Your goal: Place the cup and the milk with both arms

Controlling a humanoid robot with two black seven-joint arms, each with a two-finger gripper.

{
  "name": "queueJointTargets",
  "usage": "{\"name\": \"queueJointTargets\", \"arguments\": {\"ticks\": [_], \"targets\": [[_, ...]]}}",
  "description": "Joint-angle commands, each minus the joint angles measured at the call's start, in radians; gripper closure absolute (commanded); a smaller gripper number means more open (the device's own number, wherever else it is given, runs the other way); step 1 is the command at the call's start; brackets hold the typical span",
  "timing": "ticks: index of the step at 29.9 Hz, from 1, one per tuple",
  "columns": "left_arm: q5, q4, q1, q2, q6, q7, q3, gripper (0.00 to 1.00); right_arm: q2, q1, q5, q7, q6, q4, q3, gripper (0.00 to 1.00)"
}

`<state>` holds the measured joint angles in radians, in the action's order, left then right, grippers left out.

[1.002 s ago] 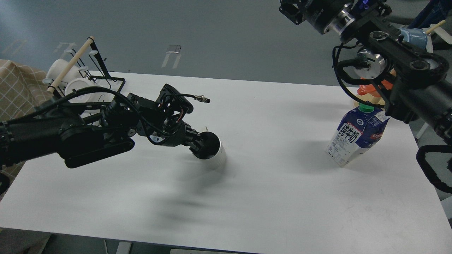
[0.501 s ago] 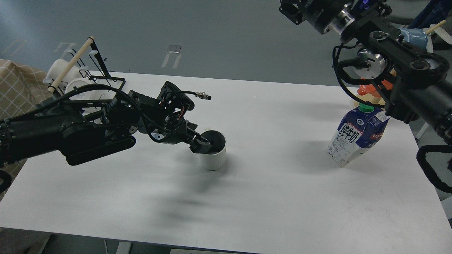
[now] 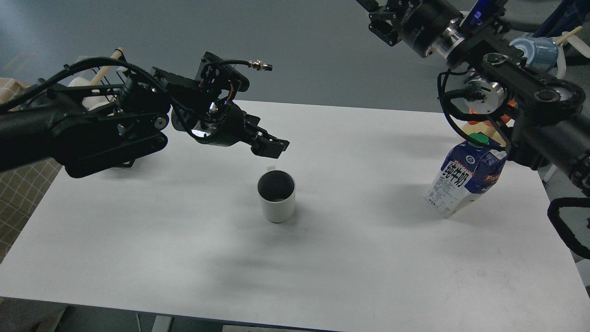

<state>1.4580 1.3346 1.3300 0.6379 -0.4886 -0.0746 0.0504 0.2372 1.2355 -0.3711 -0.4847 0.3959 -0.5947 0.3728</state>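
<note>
Cup (image 3: 276,196) upright mid-table, free. Left gripper (image 3: 269,146) above cup, empty, finger gap unclear. Right gripper partly seen; milk (image 3: 465,180) upright on table.

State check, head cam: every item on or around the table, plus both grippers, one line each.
cup: upright on table, released, empty as far as visible
milk carton: on table, upright, green cap on
left gripper: above cup, holding nothing, open or shut unclear
right gripper: partly in view
rack: far-left corner, mostly hidden behind arm
</note>
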Motion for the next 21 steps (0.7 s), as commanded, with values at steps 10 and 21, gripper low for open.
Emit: {"name": "queueJointTargets", "arguments": {"ticks": [10, 21], "targets": [[-0.456, -0.155, -0.07, 0.048, 0.0, 0.075, 0.394, 0.04, 0.427, 0.019, -0.19, 0.0, -0.029, -0.344, -0.021, 0.0], [-0.985, -0.186, -0.268, -0.016, 0.238, 0.059, 0.586, 0.04, 0.936, -0.033, -0.518, -0.003, -0.11, -0.799, -0.068, 0.0]]}}
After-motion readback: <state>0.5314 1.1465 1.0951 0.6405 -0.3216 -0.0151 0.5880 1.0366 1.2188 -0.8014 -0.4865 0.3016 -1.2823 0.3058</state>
